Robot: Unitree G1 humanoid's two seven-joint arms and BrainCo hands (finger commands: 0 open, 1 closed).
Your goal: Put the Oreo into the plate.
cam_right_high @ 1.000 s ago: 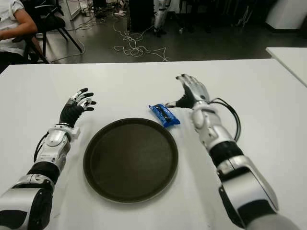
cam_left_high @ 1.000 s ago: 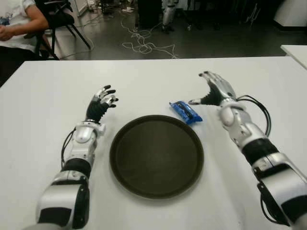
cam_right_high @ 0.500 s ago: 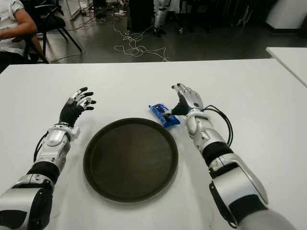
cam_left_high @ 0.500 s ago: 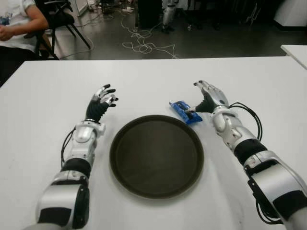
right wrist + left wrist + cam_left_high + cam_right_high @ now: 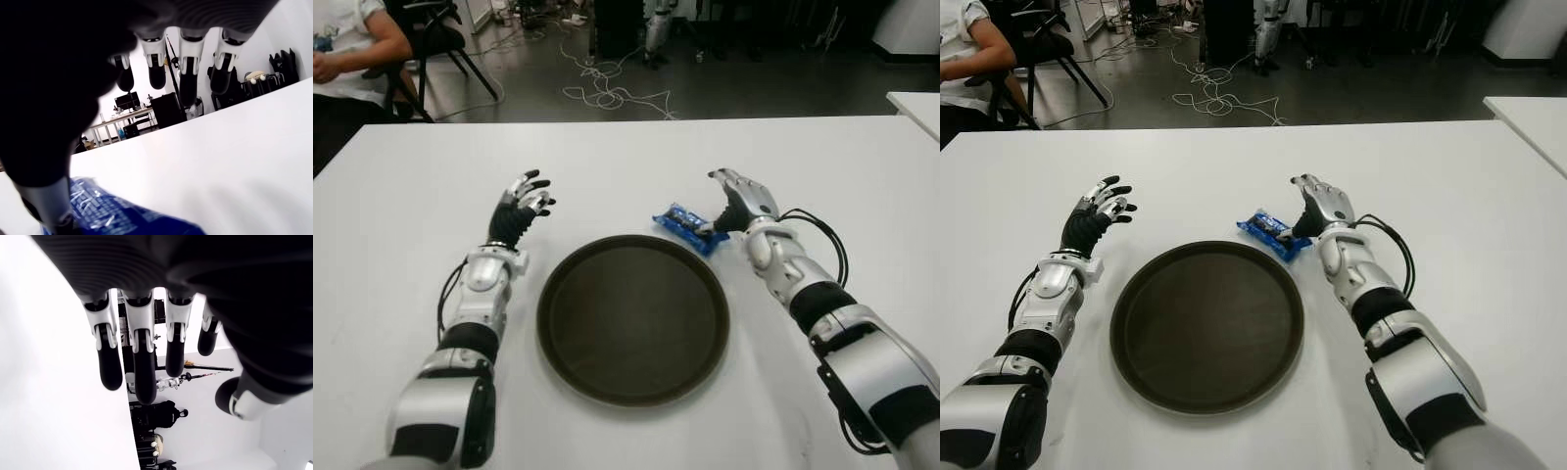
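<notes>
My left hand (image 5: pixel 521 208) shows left of the plate (image 5: pixel 633 317), fingers (image 5: pixel 139 367) spread, holding nothing. The dark round plate sits mid-surface (image 5: pixel 607 166), bare inside. Just beyond its far right rim lies the blue Oreo (image 5: pixel 683 224) pack, outside the plate. My right hand (image 5: pixel 740 201) is at it, thumb touching, other fingers (image 5: pixel 188 81) extended and not closed on it

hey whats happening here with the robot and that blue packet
The robot's right hand is at the blue Oreo packet, thumb touching it, the other fingers spread above and not closed on it. The packet lies on the white table, just beyond the far right rim of the dark round plate, which holds nothing. The left hand shows open, left of the plate.
</notes>
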